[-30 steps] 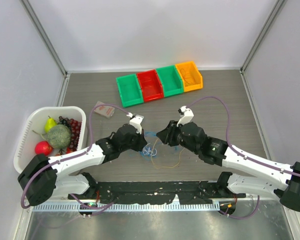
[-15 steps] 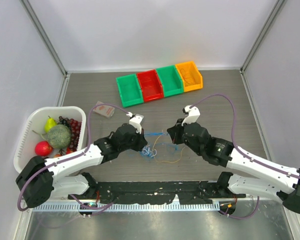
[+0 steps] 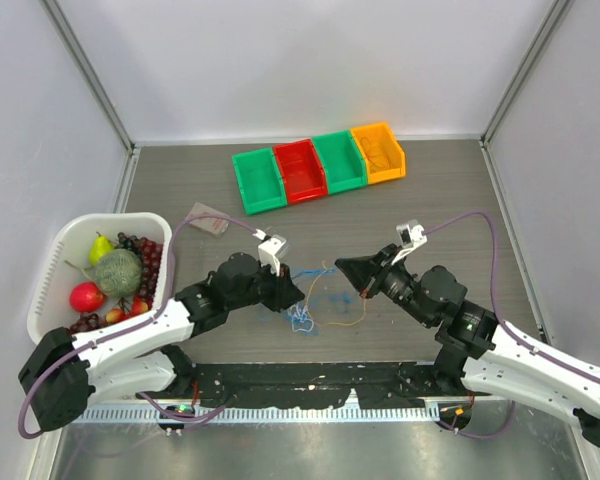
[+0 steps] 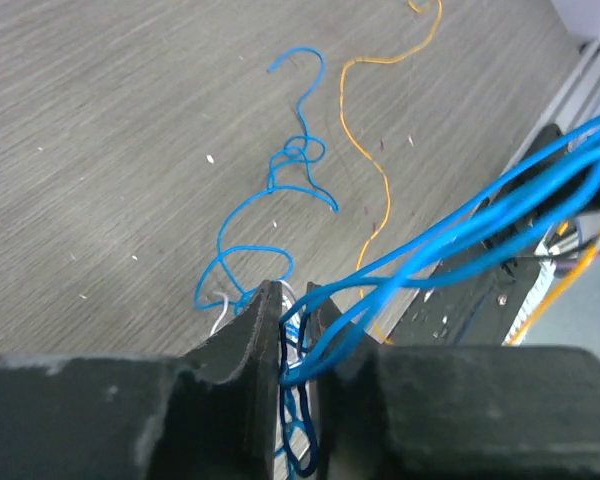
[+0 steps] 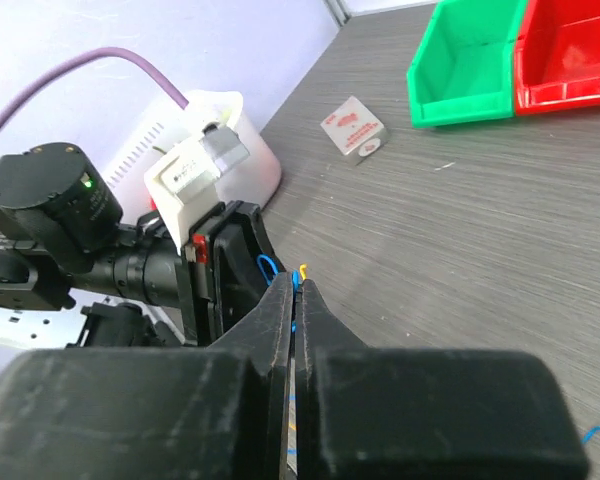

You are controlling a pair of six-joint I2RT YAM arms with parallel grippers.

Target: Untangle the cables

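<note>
left gripper [image 4: 292, 305]: slightly open, a few strands of the thin blue string-like cable [image 4: 296, 152] loose between its fingers, the rest looped on the grey wood-grain table [image 4: 100, 120] | right gripper [image 5: 293, 290]: pinched tight on the blue one too, orange tip poking out | thin orange-yellow cable [image 4: 386, 200]: one end held up in the right gripper, the rest lying loose just beside the blue loops, between both arms

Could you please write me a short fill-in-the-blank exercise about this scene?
1. The cable loose in the left gripper is ___.
2. The right gripper is ___, not open.
3. The rightmost bin is ___.

Missing words: blue; shut; orange.
</note>
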